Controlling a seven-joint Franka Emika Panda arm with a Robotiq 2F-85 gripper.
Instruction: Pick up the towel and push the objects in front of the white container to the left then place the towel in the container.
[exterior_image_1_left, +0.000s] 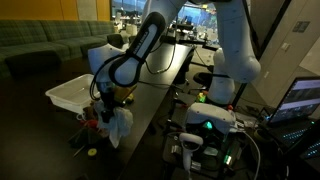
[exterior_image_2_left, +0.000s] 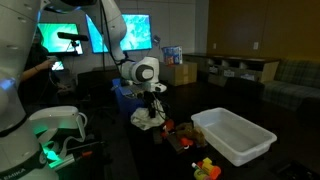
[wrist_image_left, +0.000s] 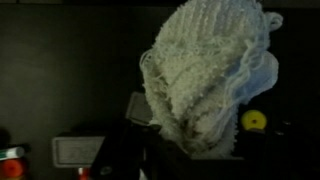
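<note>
My gripper (exterior_image_1_left: 107, 101) is shut on a pale knitted towel (wrist_image_left: 205, 75) that hangs from its jaws and fills the wrist view. In both exterior views the towel (exterior_image_1_left: 120, 125) (exterior_image_2_left: 148, 118) dangles just above the dark table, next to small objects. Red, orange and yellow objects (exterior_image_2_left: 185, 140) lie in front of the white container (exterior_image_2_left: 235, 133). The container (exterior_image_1_left: 72, 94) is an empty white bin beside the arm. A yellow round object (wrist_image_left: 254, 120) shows on the table past the towel.
A small pale rectangular item (wrist_image_left: 78, 150) and a red object (wrist_image_left: 10, 160) lie on the dark table. Yellow toy pieces (exterior_image_2_left: 206, 168) sit near the table's front edge. My own base with green light (exterior_image_1_left: 205, 125) stands nearby.
</note>
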